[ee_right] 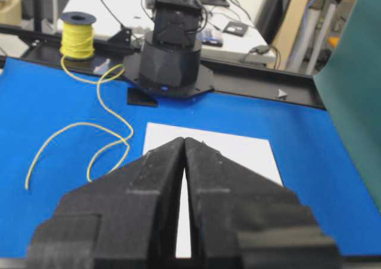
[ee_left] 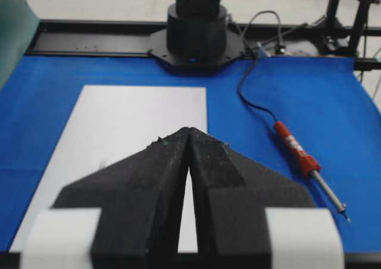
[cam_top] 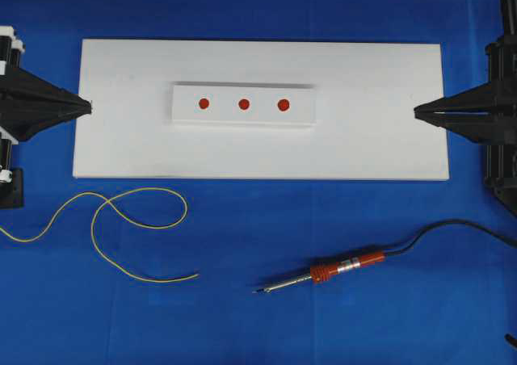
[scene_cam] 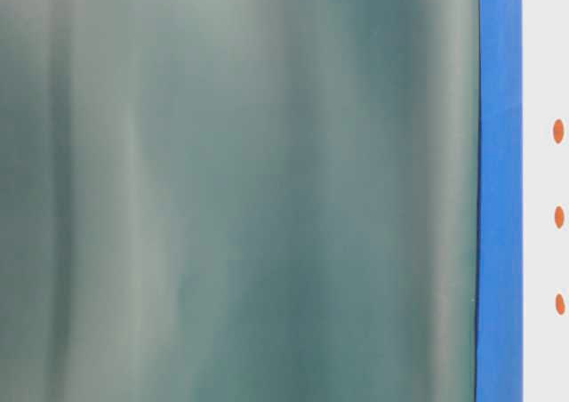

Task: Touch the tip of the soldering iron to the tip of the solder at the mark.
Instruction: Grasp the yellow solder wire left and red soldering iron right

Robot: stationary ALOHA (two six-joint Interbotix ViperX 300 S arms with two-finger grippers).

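Waiting at rest: left gripper (cam_top: 90,105) and right gripper (cam_top: 417,111) both clenched on nothing; nothing done yet.
Soldering iron (cam_top: 323,270): on the cloth, 5 o'clock of the white board (cam_top: 121,151).
Solder (cam_top: 104,203): 7 o'clock, loose.
Marks (cam_top: 243,103): untouched.
Right wrist view only: yellow spool (ee_right: 78,37).

Am reading no legible text anywhere; print on soldering iron (ee_left: 296,149) handle staying too blurred.
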